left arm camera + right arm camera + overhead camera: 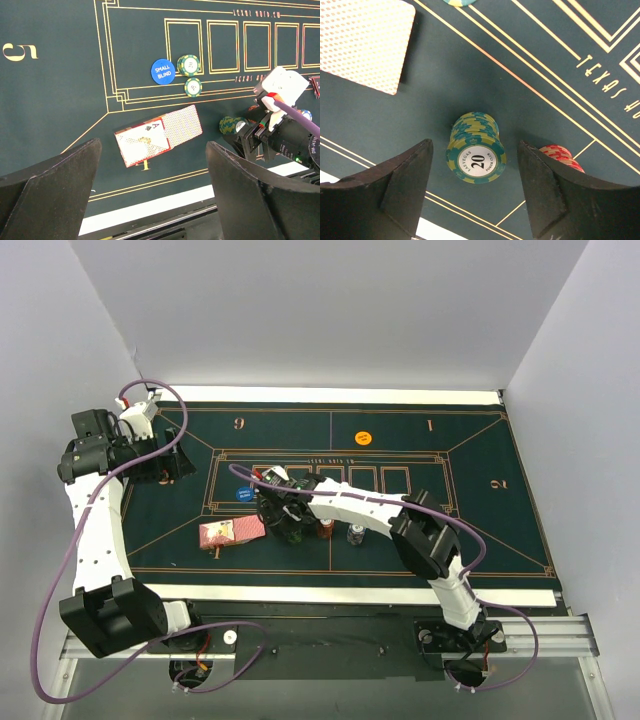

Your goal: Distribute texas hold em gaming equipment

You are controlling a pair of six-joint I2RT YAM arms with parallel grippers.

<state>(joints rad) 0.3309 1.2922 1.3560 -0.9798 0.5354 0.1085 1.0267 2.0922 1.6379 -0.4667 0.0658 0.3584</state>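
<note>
A stack of green chips (pixel 476 150) marked 20 stands on the felt between the fingers of my right gripper (pixel 474 145), which is open with a gap on each side. A red chip stack (pixel 562 154) peeks out behind its right finger. The pink-backed playing cards (pixel 157 135) lie fanned, an ace face up. Beyond them lie the blue button disc (pixel 162 71) and two green chip stacks (pixel 189 64). An orange button disc (pixel 363 438) sits far back. My left gripper (pixel 153 150) hangs open and empty above the mat's left side.
The dark green felt mat (pixel 500 520) with orange lines covers the table. A grey chip stack (pixel 356 534) stands right of the red one (pixel 327 530). The right arm (pixel 360 505) stretches across the mat's middle. A white strip (pixel 350 593) borders the near edge.
</note>
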